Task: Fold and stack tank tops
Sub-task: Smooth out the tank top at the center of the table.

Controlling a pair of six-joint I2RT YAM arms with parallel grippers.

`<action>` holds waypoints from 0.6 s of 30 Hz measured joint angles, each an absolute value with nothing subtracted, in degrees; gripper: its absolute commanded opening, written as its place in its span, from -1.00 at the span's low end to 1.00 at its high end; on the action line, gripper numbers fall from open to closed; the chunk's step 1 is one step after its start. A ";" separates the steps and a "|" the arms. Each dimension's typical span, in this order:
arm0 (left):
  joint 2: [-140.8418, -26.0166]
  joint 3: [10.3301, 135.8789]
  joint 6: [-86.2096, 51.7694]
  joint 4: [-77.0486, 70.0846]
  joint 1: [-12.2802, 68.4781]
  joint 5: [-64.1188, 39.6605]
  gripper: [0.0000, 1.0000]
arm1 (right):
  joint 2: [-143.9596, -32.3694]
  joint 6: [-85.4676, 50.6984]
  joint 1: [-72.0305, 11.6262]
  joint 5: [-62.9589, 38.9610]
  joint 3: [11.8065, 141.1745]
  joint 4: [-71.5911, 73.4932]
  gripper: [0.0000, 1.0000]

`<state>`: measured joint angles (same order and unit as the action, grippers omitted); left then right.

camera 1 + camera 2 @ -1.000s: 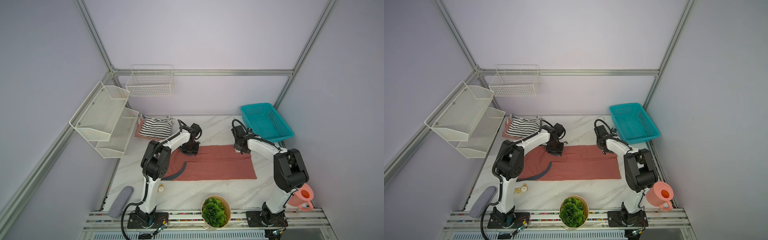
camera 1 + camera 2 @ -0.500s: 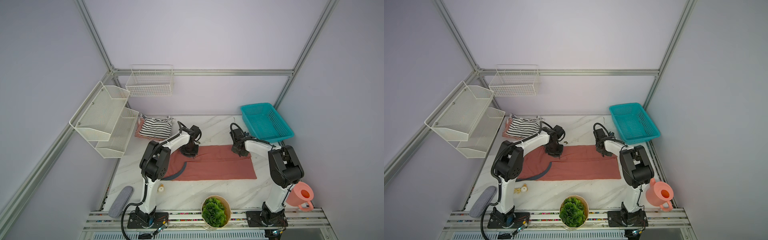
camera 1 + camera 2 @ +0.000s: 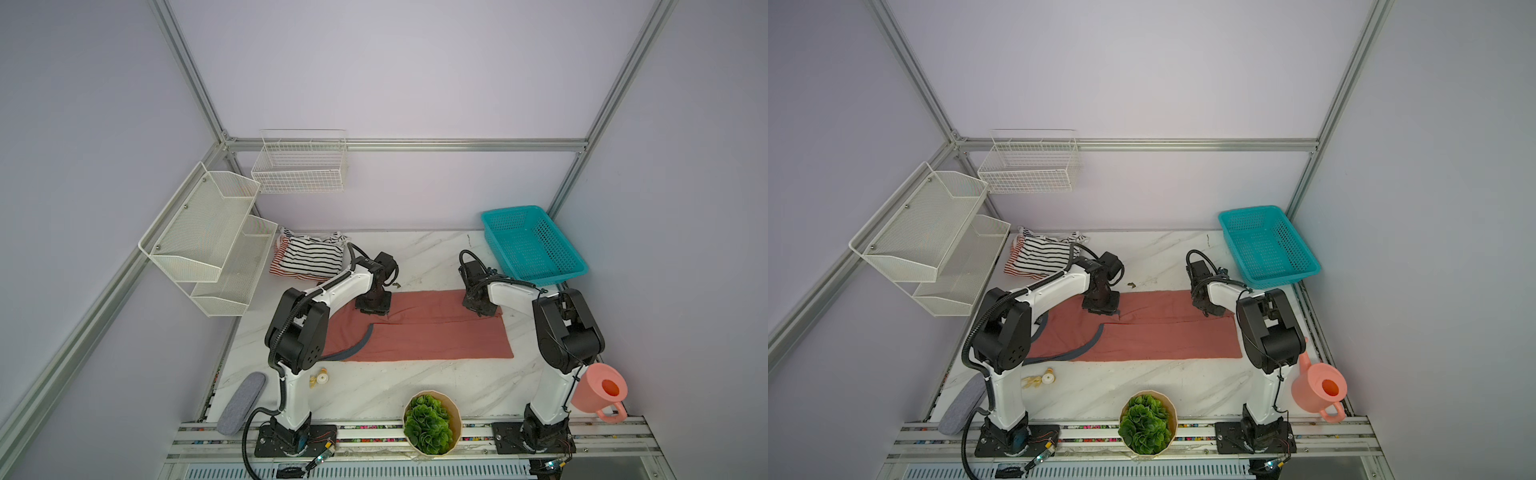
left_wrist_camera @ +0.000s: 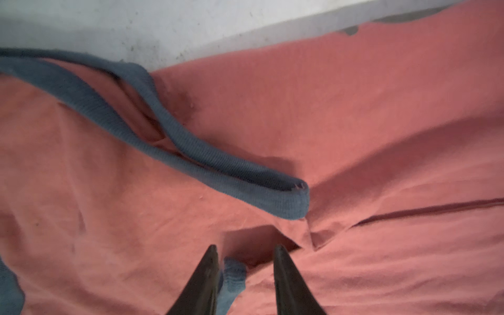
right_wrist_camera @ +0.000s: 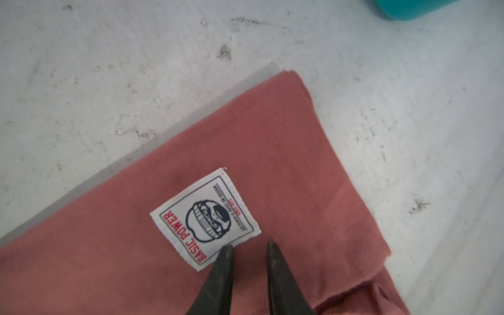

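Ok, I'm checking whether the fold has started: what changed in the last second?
The right claw slid slightly leftward and toward the near edge over the dusty-red cloth tank top; the left claw barely shifted. No clear grab or release. Tank top, black-and-white striped cloth top and teal plastic basket stayed put.

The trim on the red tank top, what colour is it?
Slate blue ribbed trim, clearest in the left wrist view.
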<state>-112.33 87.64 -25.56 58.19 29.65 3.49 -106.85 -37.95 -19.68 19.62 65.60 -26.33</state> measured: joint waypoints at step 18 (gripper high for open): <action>-121.47 100.47 -28.77 58.85 29.71 -1.80 -0.45 | -106.83 -37.28 -19.68 17.96 65.98 -25.15 -0.90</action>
<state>-121.47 100.47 -28.77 58.85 29.71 -1.80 -106.83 -37.28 -19.68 17.96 65.98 -25.15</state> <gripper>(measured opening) 0.283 0.058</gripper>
